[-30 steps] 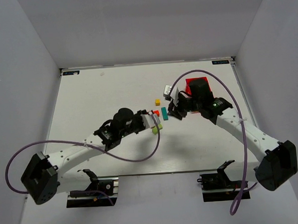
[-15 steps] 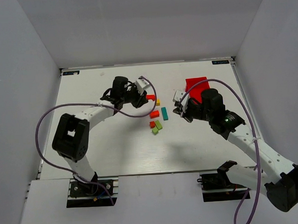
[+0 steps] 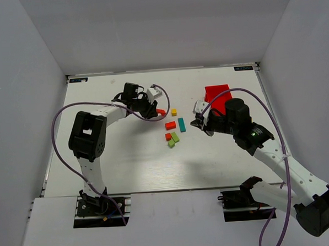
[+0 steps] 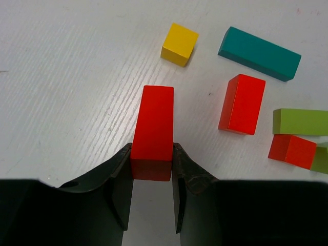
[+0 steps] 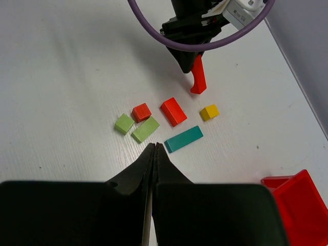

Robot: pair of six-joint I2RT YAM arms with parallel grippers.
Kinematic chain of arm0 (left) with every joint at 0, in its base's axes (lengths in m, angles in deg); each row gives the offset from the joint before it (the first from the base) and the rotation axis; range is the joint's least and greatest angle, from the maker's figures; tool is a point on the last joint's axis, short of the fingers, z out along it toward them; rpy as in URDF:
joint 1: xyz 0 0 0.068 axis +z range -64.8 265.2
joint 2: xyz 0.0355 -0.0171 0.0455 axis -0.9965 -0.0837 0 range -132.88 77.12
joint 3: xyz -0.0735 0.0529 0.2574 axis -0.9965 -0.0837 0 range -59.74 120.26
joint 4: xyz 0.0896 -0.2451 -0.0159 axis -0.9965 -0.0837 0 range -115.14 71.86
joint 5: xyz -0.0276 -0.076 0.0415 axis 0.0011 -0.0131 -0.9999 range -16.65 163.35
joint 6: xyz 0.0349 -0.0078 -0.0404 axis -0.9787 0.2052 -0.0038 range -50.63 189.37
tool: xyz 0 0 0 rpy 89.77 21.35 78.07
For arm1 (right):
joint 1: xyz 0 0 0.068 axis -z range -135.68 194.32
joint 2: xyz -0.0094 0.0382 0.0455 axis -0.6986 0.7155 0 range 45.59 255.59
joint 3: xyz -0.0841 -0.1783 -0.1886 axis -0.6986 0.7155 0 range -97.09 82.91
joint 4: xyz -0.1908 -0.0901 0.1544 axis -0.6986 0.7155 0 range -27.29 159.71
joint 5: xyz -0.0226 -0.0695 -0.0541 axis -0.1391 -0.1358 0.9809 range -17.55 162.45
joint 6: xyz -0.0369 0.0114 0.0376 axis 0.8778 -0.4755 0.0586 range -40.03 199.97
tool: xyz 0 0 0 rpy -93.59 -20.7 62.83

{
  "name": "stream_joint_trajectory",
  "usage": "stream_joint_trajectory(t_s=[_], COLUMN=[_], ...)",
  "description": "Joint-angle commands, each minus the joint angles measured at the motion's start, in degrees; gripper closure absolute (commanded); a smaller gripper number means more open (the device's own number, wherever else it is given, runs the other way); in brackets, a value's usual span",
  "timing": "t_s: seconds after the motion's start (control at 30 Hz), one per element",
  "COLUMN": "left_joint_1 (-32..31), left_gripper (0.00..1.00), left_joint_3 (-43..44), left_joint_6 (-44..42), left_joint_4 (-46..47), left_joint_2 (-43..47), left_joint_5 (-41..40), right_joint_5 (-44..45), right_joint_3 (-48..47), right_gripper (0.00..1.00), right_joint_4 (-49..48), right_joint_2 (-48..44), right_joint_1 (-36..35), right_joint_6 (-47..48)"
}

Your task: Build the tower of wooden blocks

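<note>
Starting with the wood block tower: nothing is stacked yet. Its pieces lie flat and loose on the white table [image 3: 111,153], mid-table between the two arms. One piece is off the pile, a long red wooden bar [image 4: 152,125], clamped at its near end by the left gripper [image 4: 152,156], with both jaws pressed against its sides. The bar's long axis runs straight out from those jaws, and its free end tips down toward the table. Whether that end touches the surface, I can't tell.

Straight ahead of the bar's tip, a little to its right in the wrist view, sits the small yellow wooden cube [image 4: 179,44], apart from it. Further right lie the teal wooden bar [image 4: 259,53] and the orange-red wooden block [image 4: 242,104]. Beyond those, the lime green bar [image 4: 300,122], the small red cube [image 4: 292,151] and the lime green cube [image 5: 124,123] huddle close together.

So the left arm is the one in play. My read is that everything it needs lies to the right of its jaws, so the bar has to swing that way and turn to suit whichever block becomes the base.

The right gripper [image 5: 155,146] is pinched fully closed with nothing in it. It hovers on the teal bar's side of the cluster, with the red plastic bin [image 3: 217,94] just behind it.
</note>
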Motion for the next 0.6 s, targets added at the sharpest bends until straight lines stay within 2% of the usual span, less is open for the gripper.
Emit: stream_joint_trajectory(t_s=[0.0, 0.13, 0.33, 0.47, 0.57], left_joint_1=[0.23, 0.23, 0.23, 0.76, 0.76], left_gripper=[1.00, 0.98, 0.97, 0.97, 0.93], left_joint_3=[2.16, 5.59, 4.98, 9.10, 12.35], left_joint_6=[-2.04, -4.94, -7.85, -9.86, -9.87], left_joint_4=[-0.89, -4.93, -4.94, -11.33, -14.50], left_joint_2=[-0.56, -3.11, -3.73, -7.06, -8.64], left_joint_5=[3.34, 6.06, 8.79, 8.79, 8.26], right_joint_5=[-1.47, -1.47, -1.82, -1.91, -2.17], right_joint_3=[0.68, 0.76, 0.76, 0.94, 0.85], right_gripper=[1.00, 1.00, 1.00, 1.00, 1.00], right_joint_4=[-0.86, -0.42, -0.42, -0.33, -0.16], right_joint_2=[-0.05, 0.30, 1.27, 1.35, 1.62], right_joint_1=[0.09, 0.26, 0.17, 0.08, 0.00], right_joint_6=[-0.42, -0.25, 0.19, 0.19, 0.37])
